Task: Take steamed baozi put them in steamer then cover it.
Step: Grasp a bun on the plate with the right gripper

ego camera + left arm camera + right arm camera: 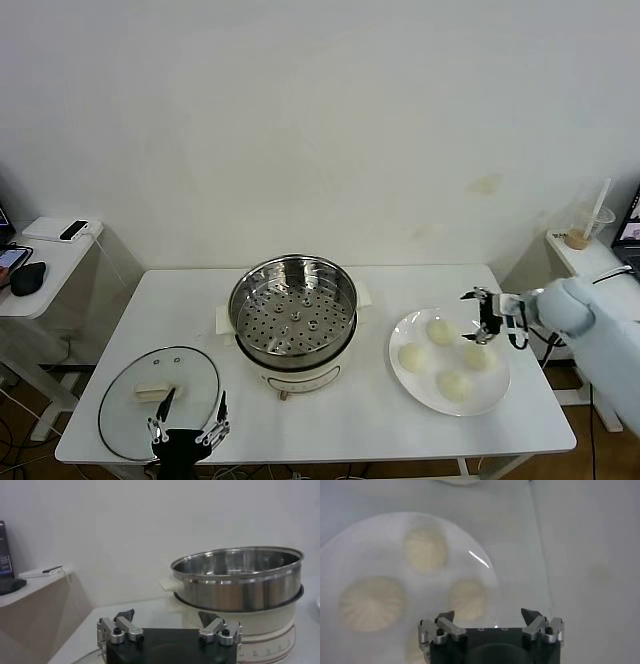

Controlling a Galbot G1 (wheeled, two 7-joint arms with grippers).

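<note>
The steel steamer (292, 310) stands on its cream base at the table's middle, with a bare perforated floor. Several cream-white baozi lie on a white plate (405, 380) at the right; one is (441, 330), another (454, 385). My right gripper (470, 318) hovers open over the plate's far right side, and in its wrist view (489, 615) a baozi (467, 597) lies just ahead of the jaws. The glass cover (160, 400) lies flat at front left. My left gripper (188, 422) hangs open at its near edge, facing the steamer (237, 580).
A low side table (40, 265) with a phone and a mouse stands left of the white table. Another small table with a cup and straw (590, 225) stands at the right. A white wall runs close behind.
</note>
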